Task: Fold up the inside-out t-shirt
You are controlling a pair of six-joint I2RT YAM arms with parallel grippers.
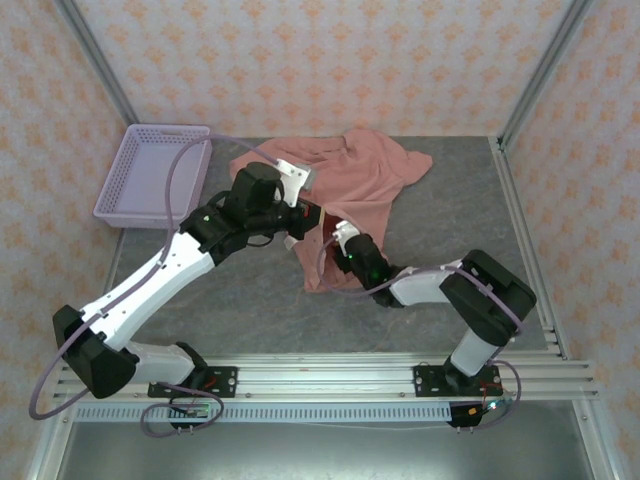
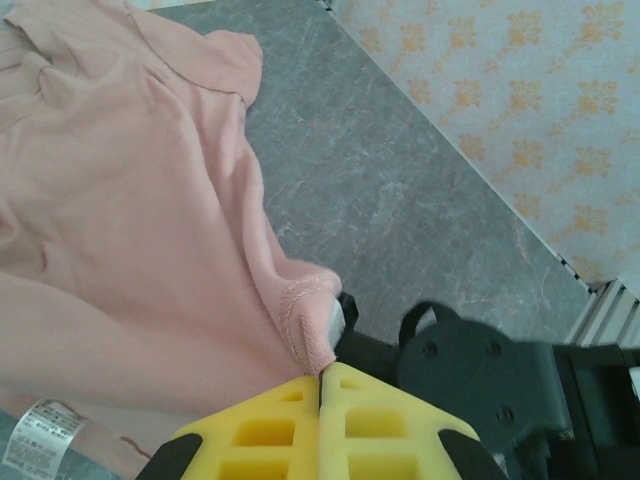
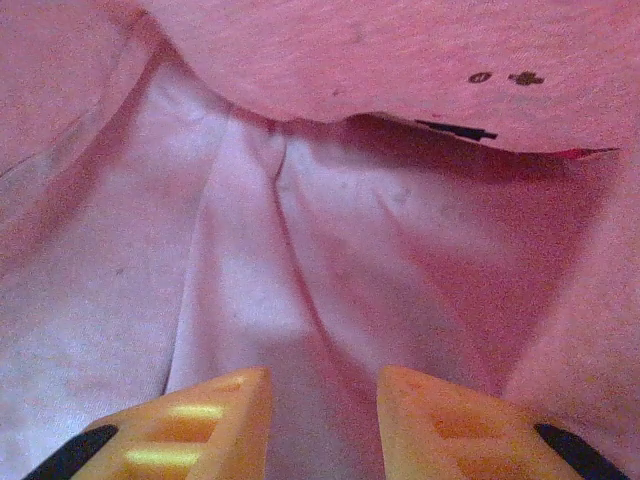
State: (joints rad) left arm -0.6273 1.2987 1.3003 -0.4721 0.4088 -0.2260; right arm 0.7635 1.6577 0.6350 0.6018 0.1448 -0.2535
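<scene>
Peach patterned walls (image 1: pixel 300 60) enclose a grey, stone-look bench (image 1: pixel 450 240). The salmon t-shirt (image 1: pixel 365 175) lies crumpled at its far centre, with a lavender basket (image 1: pixel 150 175) to the left. The left gripper (image 2: pixel 322 385) has its jaws clamped on the hem. The right gripper (image 3: pixel 322 390) has its jaws apart amid the cloth.

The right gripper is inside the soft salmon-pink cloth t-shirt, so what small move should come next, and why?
Probably ease the right gripper forward and close on the cloth ridge just ahead. Its yellow fingers stand apart inside the salmon-pink cloth t-shirt, gripping nothing, while the left gripper is shut on the stitched hem.
</scene>
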